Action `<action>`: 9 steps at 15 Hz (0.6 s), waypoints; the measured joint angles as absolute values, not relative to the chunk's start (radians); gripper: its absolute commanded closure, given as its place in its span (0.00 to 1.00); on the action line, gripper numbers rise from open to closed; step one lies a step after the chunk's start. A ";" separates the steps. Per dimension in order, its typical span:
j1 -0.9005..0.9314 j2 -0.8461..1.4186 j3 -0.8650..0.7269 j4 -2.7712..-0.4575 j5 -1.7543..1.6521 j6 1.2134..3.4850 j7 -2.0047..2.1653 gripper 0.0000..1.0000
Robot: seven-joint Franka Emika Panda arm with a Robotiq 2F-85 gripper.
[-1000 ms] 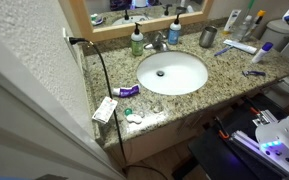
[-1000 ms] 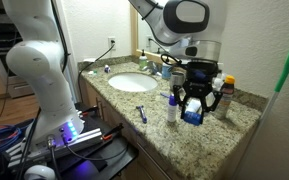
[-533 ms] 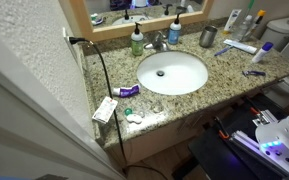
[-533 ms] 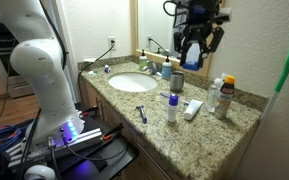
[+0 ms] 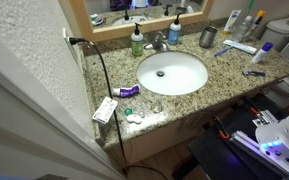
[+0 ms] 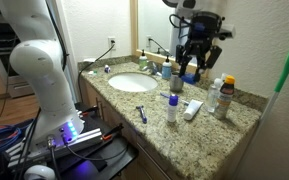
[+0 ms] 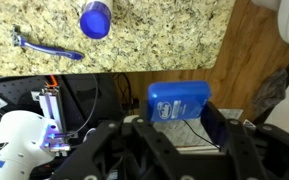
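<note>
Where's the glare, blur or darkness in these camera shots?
Wrist view: the pincer is dark, though the blue bottle it grips reads clearly, and the top right corner is blown out white. In an exterior view, the near wall is soft and blue lights glare.

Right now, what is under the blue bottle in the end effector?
Granite counter lies below the blue bottle held by the end effector; the bottle covers the exact spot.
</note>
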State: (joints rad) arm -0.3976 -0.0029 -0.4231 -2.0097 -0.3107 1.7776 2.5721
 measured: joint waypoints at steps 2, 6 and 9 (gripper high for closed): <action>-0.419 0.116 -0.453 -2.004 -0.232 1.834 2.609 0.70; -0.506 0.349 -0.520 -1.923 -0.049 1.918 2.606 0.45; -0.552 0.442 -0.528 -1.854 0.045 1.916 2.604 0.70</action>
State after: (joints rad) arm -0.5519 0.4419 -0.5283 -1.8541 0.0451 1.9160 2.6037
